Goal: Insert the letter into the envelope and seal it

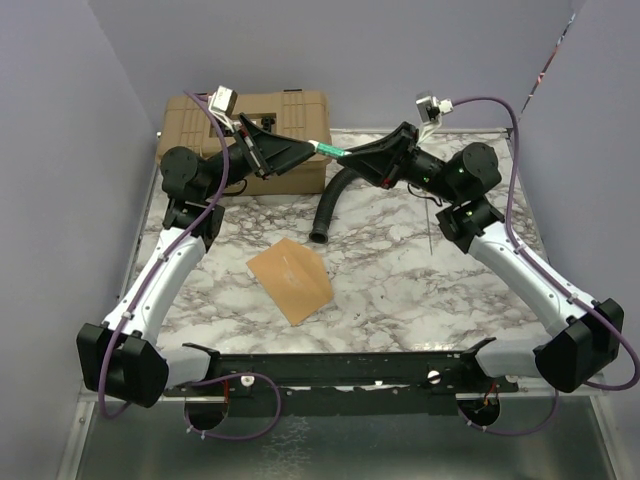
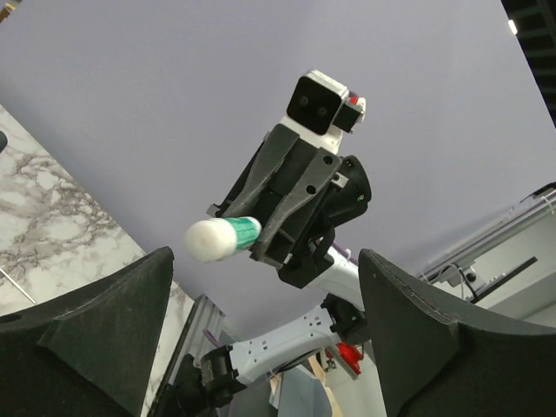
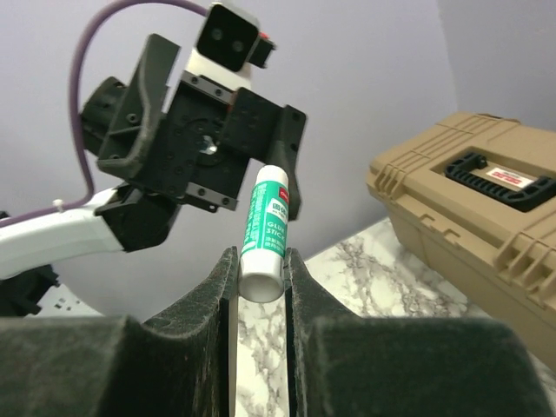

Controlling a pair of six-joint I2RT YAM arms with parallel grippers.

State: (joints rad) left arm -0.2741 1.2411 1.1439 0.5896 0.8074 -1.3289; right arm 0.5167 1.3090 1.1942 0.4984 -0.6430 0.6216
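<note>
The orange-tan envelope (image 1: 290,279) lies flat on the marble table, between the two arms and near the front. The letter does not show in any view. Both arms are raised over the back of the table and face each other. My right gripper (image 1: 352,155) (image 3: 261,276) is shut on a green-and-white glue stick (image 1: 330,150) (image 3: 266,228) (image 2: 224,238), whose white end points at the left arm. My left gripper (image 1: 306,151) (image 2: 265,347) stands open just short of that end, with nothing between its fingers (image 2: 95,334).
A tan toolbox (image 1: 250,118) (image 3: 473,217) sits at the back left, behind the left gripper. A black corrugated hose (image 1: 333,202) curves down from under the right gripper to the table's middle. Purple walls close in both sides.
</note>
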